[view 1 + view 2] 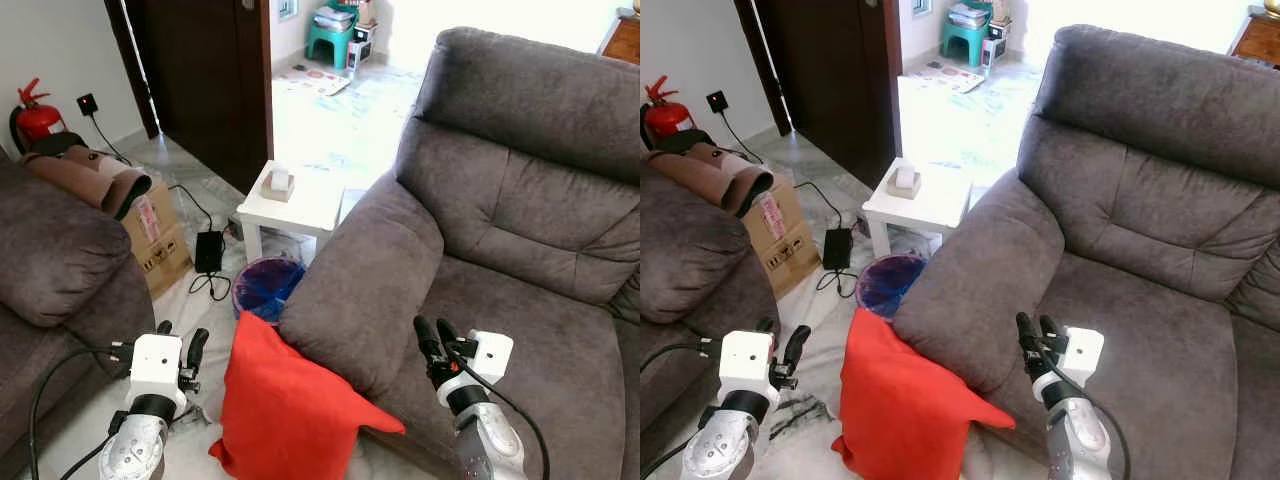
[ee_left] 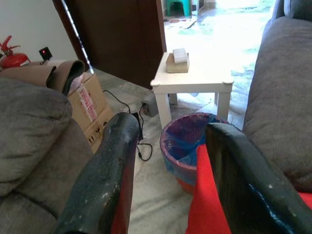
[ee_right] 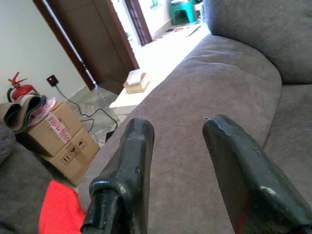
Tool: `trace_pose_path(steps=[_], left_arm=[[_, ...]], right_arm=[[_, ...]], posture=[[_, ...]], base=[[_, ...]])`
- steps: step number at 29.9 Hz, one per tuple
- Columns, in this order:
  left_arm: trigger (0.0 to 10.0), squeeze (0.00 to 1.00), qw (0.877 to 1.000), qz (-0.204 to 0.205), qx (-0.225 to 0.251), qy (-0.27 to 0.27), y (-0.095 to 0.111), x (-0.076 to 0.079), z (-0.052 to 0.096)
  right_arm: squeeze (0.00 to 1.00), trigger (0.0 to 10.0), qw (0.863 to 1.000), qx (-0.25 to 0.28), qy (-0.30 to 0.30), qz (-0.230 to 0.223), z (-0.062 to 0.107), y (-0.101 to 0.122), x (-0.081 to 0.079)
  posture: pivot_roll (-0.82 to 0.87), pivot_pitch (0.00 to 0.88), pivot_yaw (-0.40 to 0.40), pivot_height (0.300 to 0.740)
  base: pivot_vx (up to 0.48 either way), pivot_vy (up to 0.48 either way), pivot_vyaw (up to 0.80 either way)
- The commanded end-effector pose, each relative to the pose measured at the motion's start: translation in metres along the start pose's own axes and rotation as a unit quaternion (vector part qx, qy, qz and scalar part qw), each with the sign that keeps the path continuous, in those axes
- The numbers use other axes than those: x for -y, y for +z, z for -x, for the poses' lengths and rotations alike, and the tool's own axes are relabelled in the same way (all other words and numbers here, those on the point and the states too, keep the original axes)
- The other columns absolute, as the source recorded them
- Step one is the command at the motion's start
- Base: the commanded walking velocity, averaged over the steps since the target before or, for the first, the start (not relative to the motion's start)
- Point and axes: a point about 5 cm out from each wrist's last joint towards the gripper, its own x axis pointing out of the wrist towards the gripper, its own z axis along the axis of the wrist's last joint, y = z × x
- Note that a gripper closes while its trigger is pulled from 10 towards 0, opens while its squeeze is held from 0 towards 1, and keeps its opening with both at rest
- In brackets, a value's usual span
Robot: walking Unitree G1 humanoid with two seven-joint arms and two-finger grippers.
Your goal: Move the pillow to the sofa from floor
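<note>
I log: red pillow (image 1: 285,405) on floor (image 1: 190,300), leaning vs sofa (image 1: 520,230) armrest. Blue-lined bin (image 1: 265,285) behind it, contents unclear. L end effector (image 1: 180,345) released beside pillow; R end effector (image 1: 435,335) released over the armrest's inner side.

A white side table (image 1: 305,205) stands beside a blue-lined bin (image 1: 265,283) (cardboard box (image 1: 158,235) nearby).

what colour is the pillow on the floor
The pillow is plain bright red, leaning against the grey sofa arm; clearest in the left eye view.
</note>
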Motion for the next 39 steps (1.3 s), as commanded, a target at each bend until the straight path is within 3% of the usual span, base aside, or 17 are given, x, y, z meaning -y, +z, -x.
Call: trace_pose_path(steps=[1, 29, 36, 39], left_arm=[[10.0, 0.00, 1.000, -0.004, -0.005, -0.003, -0.0025, -0.0017, 0.0011], [10.0, 0.00, 1.000, 0.005, -0.023, -0.008, -0.0083, -0.0010, 0.0016], [10.0, 0.00, 1.000, 0.006, -0.017, -0.010, -0.0042, -0.0001, -0.0022], [10.0, 0.00, 1.000, 0.006, -0.017, -0.007, -0.0041, -0.0008, -0.0027]], right_arm=[[0.00, 10.0, 1.000, -0.001, 0.002, 0.002, 0.0016, -0.0018, -0.0003], [0.00, 10.0, 1.000, -0.021, -0.005, 0.009, 0.0004, -0.0075, -0.0009], [0.00, 10.0, 1.000, -0.021, -0.008, 0.009, 0.0002, -0.0087, -0.0017], [0.00, 10.0, 0.999, -0.027, -0.002, 0.026, -0.0004, -0.0087, -0.0021]], posture=[[0.12, 0.059, -0.020, 0.710], [0.11, 0.061, -0.013, 0.695], [0.11, 0.066, -0.012, 0.671], [0.11, 0.070, -0.015, 0.671]], base=[[0.000, 0.000, 0.00], [0.000, 0.000, 0.00], [0.000, 0.000, 0.00], [0.000, 0.000, 0.00]])
